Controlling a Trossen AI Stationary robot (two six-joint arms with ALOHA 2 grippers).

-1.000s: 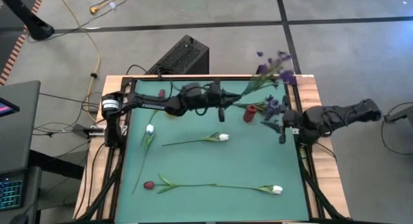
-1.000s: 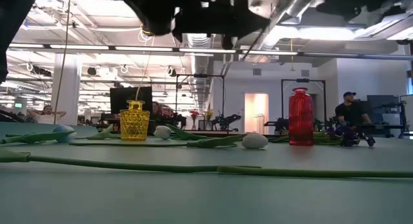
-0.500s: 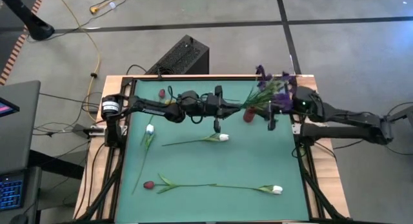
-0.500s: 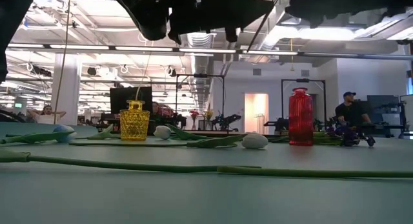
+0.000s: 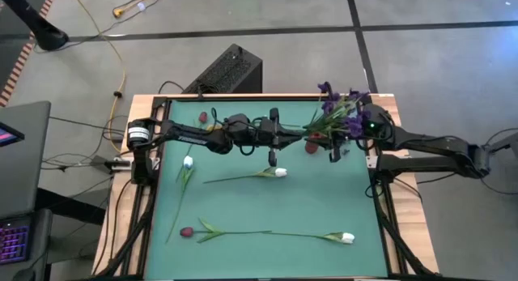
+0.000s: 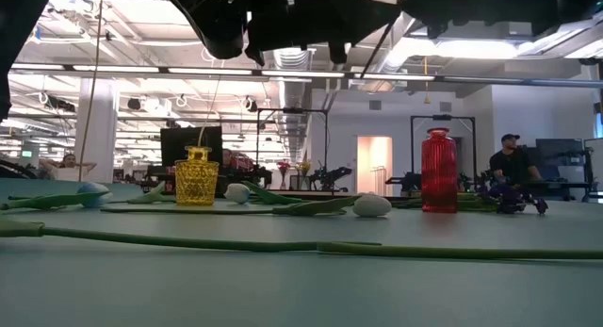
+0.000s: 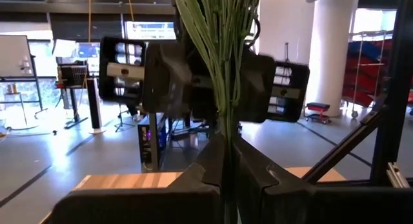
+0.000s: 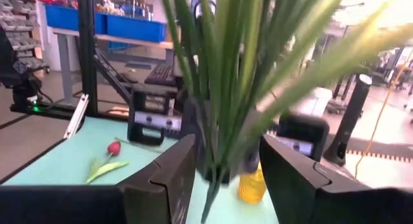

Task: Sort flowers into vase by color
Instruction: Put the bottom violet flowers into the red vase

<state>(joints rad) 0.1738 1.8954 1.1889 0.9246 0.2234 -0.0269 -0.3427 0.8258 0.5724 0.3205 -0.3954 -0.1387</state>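
Now the right gripper (image 5: 334, 149) has swung in from the bench (image 5: 324, 200) edge, fingers spread around the purple spray (image 5: 340, 111); the left gripper (image 5: 301, 136) pinches its stems (a handover near the red vase (image 6: 438, 171), probably).

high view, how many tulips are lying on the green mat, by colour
white tulips: 3
dark red tulips: 2
total: 5
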